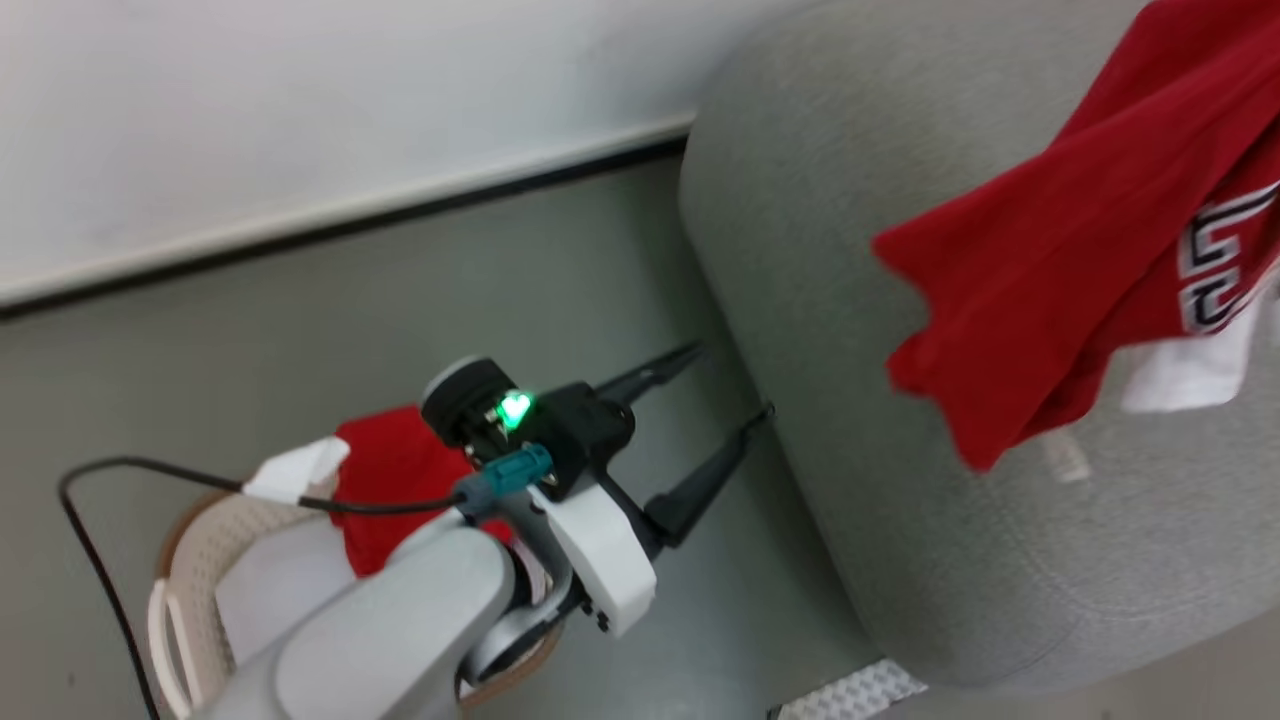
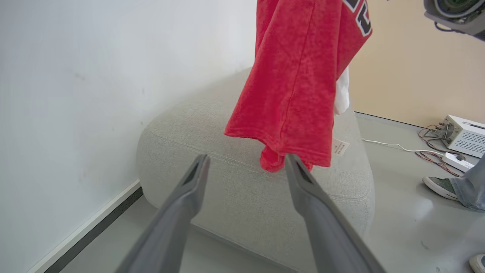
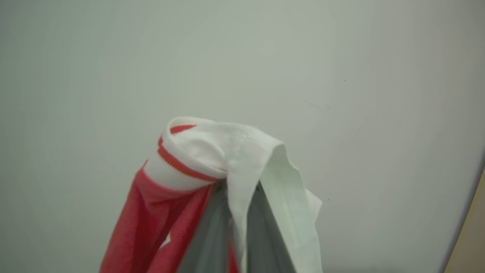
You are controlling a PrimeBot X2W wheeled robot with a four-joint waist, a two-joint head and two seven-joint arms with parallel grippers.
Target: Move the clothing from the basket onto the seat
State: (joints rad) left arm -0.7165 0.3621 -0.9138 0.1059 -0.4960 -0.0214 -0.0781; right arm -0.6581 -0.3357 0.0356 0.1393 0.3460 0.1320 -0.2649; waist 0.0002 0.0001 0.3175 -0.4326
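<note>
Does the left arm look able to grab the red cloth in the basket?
Probably, once it turns: the left gripper is open and empty near the basket, but points away from the red cloth.

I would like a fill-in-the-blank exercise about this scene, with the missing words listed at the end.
The left gripper has its fingers ____.
The right gripper is ____ on the lettered red shirt.
That shirt hangs over the sofa, whose fabric is ____.
The garment in the white basket is coloured ____.
Missing words: open; shut; grey; red.
</note>
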